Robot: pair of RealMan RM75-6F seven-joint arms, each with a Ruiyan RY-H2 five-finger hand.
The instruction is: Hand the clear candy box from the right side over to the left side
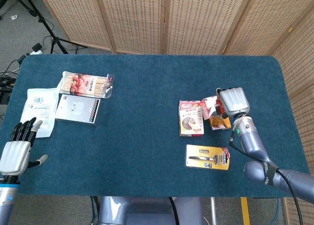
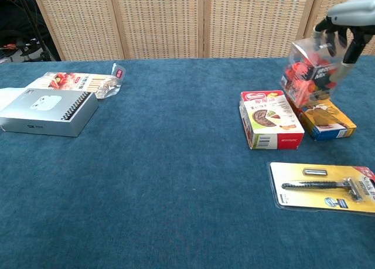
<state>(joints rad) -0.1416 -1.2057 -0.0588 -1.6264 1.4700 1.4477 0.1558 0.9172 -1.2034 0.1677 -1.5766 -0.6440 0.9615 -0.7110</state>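
My right hand grips the clear candy box from its right side. The box is full of red and orange sweets and hangs tilted in the air, above the orange-and-blue box it stood on. My left hand waits open at the table's near left edge, fingers spread and nothing in it; the chest view does not show it.
A red pie-chart box lies just left of the lifted candy box. A yellow razor pack lies nearer me. Far left are a silver box, a snack packet and a white pouch.
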